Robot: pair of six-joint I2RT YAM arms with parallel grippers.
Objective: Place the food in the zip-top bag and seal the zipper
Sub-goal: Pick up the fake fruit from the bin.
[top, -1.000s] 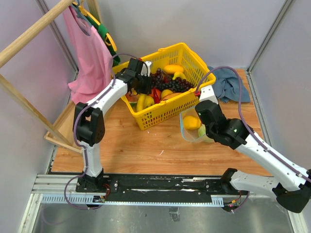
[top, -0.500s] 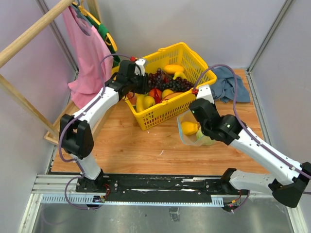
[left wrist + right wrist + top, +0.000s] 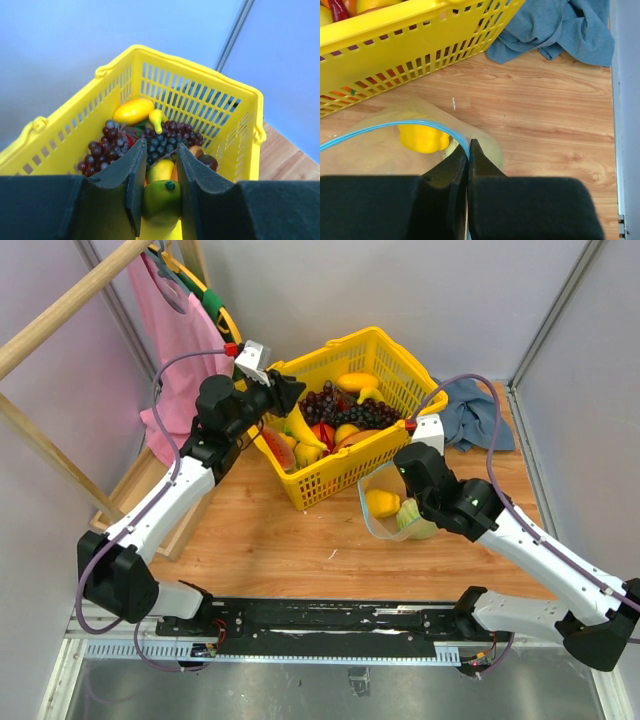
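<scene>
My left gripper (image 3: pixel 288 393) is above the yellow basket's left end. In the left wrist view its jaws (image 3: pixel 161 150) are shut on a green-tipped yellow banana (image 3: pixel 162 200), held above the basket. My right gripper (image 3: pixel 404 472) is shut on the light-blue zipper strip (image 3: pixel 395 126) of the clear zip-top bag (image 3: pixel 385 525) and holds its mouth open beside the basket's front wall. A yellow fruit (image 3: pixel 381 503) and a pale green fruit (image 3: pixel 412 516) lie inside the bag; the yellow one also shows in the right wrist view (image 3: pixel 422 139).
The yellow lattice basket (image 3: pixel 330 475) holds dark grapes (image 3: pixel 340 405), yellow fruit and red pieces; it also shows in the left wrist view (image 3: pixel 200 95). A blue cloth (image 3: pixel 470 415) lies at the back right. A pink garment (image 3: pixel 185 360) hangs on a wooden rack (image 3: pixel 60 310) at the left.
My left gripper has risen out of the basket and drawn back to the left with the banana. My right gripper has shifted the bag slightly left.
</scene>
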